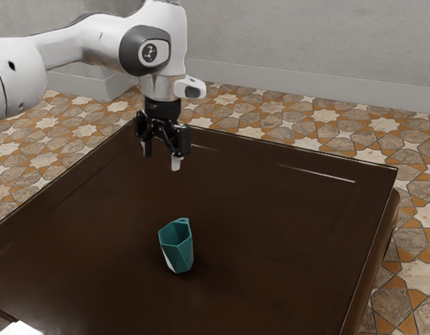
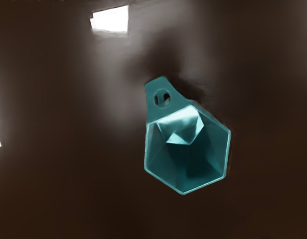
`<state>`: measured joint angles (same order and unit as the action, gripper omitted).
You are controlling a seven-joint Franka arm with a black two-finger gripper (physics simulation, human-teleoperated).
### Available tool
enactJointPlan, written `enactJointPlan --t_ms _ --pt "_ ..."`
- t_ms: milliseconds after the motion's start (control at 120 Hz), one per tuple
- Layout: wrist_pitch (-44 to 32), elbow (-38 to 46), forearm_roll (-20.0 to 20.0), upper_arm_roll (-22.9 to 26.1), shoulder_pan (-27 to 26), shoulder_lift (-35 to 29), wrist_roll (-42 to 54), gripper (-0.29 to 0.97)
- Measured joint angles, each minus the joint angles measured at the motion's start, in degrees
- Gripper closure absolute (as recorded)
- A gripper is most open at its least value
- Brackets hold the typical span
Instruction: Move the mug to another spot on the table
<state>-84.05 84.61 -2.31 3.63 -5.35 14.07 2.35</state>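
At the exterior view's left, the white arm (image 1: 75, 45) comes in from the upper corner and bends down over the far part of the dark brown tabletop (image 1: 285, 230). Its black claw (image 1: 161, 159) points downward and hangs in the air well above the wood. The two fingers stand apart with nothing between them. Nearer the camera and slightly toward the exterior view's right of the claw, the teal mug (image 1: 176, 246) sits alone on the tabletop, roughly in the middle of the surface and well apart from every edge. It stands mouth up with faceted sides that narrow toward the base, and a small tab-like handle (image 1: 185, 222) sticks up at its rim. In the wrist view the mug (image 2: 186, 149) is seen from above. Its mouth is six-sided and the inside is empty. The flat handle (image 2: 162, 94) has a small hole through it. The glossy wood (image 2: 54, 164) around it carries a bright reflection (image 2: 109, 20). Farther toward the exterior view's right, the tabletop ends at a raised rim, and beyond it lies a patterned tile floor (image 1: 410, 160) below a grey wall (image 1: 306, 35).
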Motion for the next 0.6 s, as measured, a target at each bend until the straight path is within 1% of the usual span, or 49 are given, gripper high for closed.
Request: enactJointPlan --t_ms 158,208,275,408,492,600 --pt "-1.5 0.4 0.7 2.1 0.4 3.9 -0.7 0.0" --pt "-2.0 0.5 1.9 2.2 0.9 5.2 -1.5 0.0" --pt "-2.4 0.8 4.7 2.2 2.6 6.8 -2.8 0.0" --pt "-2.0 1.7 8.4 2.2 3.6 7.3 -7.4 0.0" --pt "-0.3 2.1 9.7 2.2 3.7 7.5 -10.1 0.0" --pt "0.2 1.8 10.6 2.0 4.2 10.8 -13.0 0.0"
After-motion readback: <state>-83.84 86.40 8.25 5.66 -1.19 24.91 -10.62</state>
